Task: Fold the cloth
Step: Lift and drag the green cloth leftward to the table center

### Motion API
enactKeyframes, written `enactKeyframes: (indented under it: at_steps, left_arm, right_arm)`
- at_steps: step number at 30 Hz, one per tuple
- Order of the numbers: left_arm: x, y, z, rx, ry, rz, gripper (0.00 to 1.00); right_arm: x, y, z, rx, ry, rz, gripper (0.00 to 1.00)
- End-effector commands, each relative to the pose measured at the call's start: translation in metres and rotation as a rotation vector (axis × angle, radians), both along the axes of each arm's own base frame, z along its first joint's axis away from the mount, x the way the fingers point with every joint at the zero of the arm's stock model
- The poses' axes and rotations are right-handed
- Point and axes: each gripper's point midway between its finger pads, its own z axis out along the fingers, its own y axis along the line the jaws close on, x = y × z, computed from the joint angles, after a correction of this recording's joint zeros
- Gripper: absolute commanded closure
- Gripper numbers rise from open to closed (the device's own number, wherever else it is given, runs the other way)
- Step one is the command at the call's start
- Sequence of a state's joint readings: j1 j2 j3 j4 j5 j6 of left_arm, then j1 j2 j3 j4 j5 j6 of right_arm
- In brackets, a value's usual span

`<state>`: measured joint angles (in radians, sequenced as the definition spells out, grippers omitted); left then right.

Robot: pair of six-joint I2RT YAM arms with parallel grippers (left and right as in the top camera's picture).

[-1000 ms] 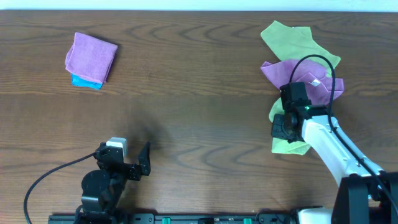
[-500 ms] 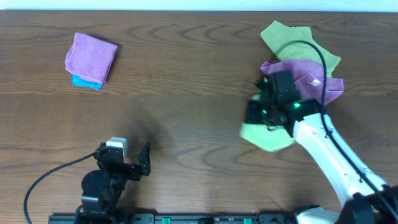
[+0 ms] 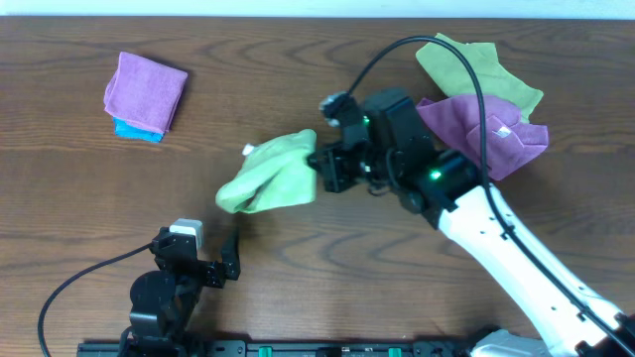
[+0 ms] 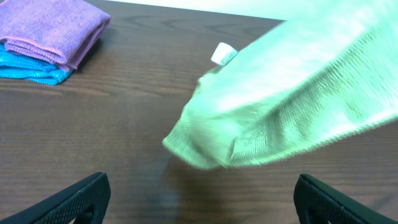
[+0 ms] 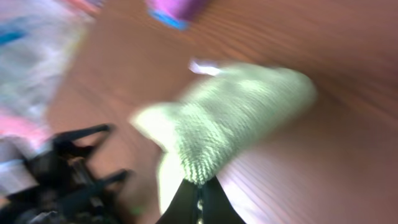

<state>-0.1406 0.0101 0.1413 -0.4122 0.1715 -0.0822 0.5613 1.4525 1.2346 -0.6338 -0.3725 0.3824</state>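
Observation:
The lime-green cloth (image 3: 266,177) hangs bunched from my right gripper (image 3: 324,169), which is shut on its right end above the table's middle. Its small white tag (image 3: 249,149) shows at the upper left. In the right wrist view the cloth (image 5: 230,118) trails away from the shut jaws (image 5: 198,190), blurred by motion. In the left wrist view the cloth (image 4: 286,99) fills the upper right, with the tag (image 4: 222,53) at its top. My left gripper (image 3: 213,260) is open and empty near the front edge, its fingers at the bottom corners of its wrist view (image 4: 199,202).
A folded purple cloth on a blue one (image 3: 145,93) lies at the back left; it also shows in the left wrist view (image 4: 50,34). A purple cloth with a white tag (image 3: 486,129) lies over a duller green cloth (image 3: 466,61) at the back right.
My right arm has pulled the lime-green cloth out of the right-hand pile and carried it left, across to the table's middle. The left arm has not moved.

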Motion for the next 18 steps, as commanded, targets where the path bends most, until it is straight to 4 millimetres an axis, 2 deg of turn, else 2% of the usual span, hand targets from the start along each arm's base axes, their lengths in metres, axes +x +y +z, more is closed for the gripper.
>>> enactKeyframes:
  at_steps: [1,2,4,8,10,14,18]
  left_arm:
    - [0.0,0.002,-0.009,-0.002,0.018,0.014,0.05]
    - [0.0,0.002,-0.009,-0.002,0.018,0.014,0.05]
    - [0.0,0.002,-0.009,-0.002,0.018,0.014,0.05]
    - [0.0,0.002,-0.009,-0.002,0.018,0.014,0.05]
    - [0.0,0.002,-0.009,-0.002,0.018,0.014,0.05]
    - [0.0,0.002,-0.009,-0.002,0.018,0.014,0.05]
    - [0.0,0.002,-0.009,-0.002,0.018,0.014,0.05]
  right_arm:
    - [0.031,-0.081,-0.033,-0.29,0.005,-0.336,0.06]
    - [0.03,-0.098,-0.041,-0.354,0.026,-0.378,0.01]
    - [0.027,-0.116,-0.05,-0.41,0.064,-0.411,0.01]
    - [0.025,-0.121,-0.054,-0.415,0.091,-0.401,0.01]
    - [0.023,-0.115,-0.054,-0.413,0.082,-0.342,0.0]
    - [0.011,-0.081,-0.057,-0.375,0.045,-0.097,0.02]
    - [-0.001,-0.05,-0.071,-0.404,-0.001,0.11,0.12]
